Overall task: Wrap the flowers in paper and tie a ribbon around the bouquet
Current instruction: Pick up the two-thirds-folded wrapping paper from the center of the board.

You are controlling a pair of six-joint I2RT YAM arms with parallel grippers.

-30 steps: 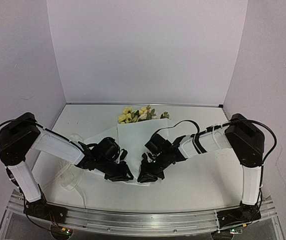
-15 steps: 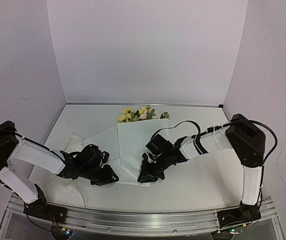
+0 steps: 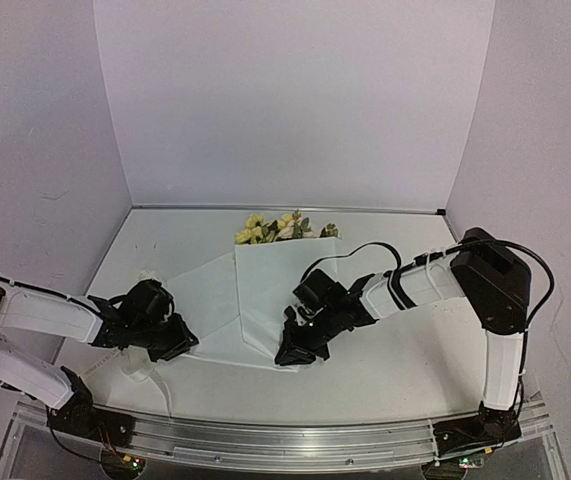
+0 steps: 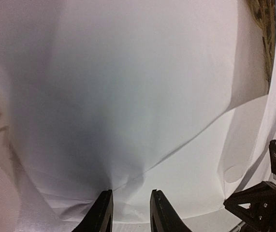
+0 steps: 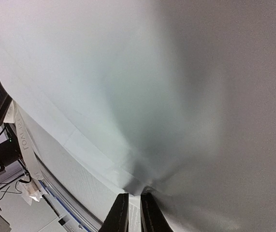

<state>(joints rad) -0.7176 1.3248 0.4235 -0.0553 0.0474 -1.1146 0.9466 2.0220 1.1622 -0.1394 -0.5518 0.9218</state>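
Lilac walls [image 3: 295, 100] close in a white table [image 3: 415, 360] on the left, back and right. A ridged metal rail [image 3: 295, 440] runs along the near edge, where both arm bases are bolted.

A large thin white sheet of paper [image 3: 265, 290] lies folded at mid-table, its near edge close to the rail side. Its far edge lies over the stems of the small bunch of pale yellow and cream flowers [image 3: 270, 230]. The blooms poke out beyond that edge, near the back wall. Bare tabletop runs from the paper's right edge to the right wall and along the far left corner.

The left gripper [image 3: 175, 342] sits low at the paper's left corner. In its wrist view [image 4: 130, 193] the fingers stand a little apart with the paper [image 4: 138, 96] edge between them and creases gathering there. Whether they actually nip it I cannot tell.

The right gripper [image 3: 287, 352] is down at the near edge. Its fingers are almost together, pinching the paper [image 5: 152, 96], which puckers at the tips [image 5: 134, 195].

A long sheer white ribbon [image 3: 133, 362] with dark lettering lies crumpled beside the left gripper, between it and the left wall. It also shows in the right wrist view [image 5: 24, 145].

The two arms bracket the sheet from either side. The right forearm reaches in to the paper's right edge.
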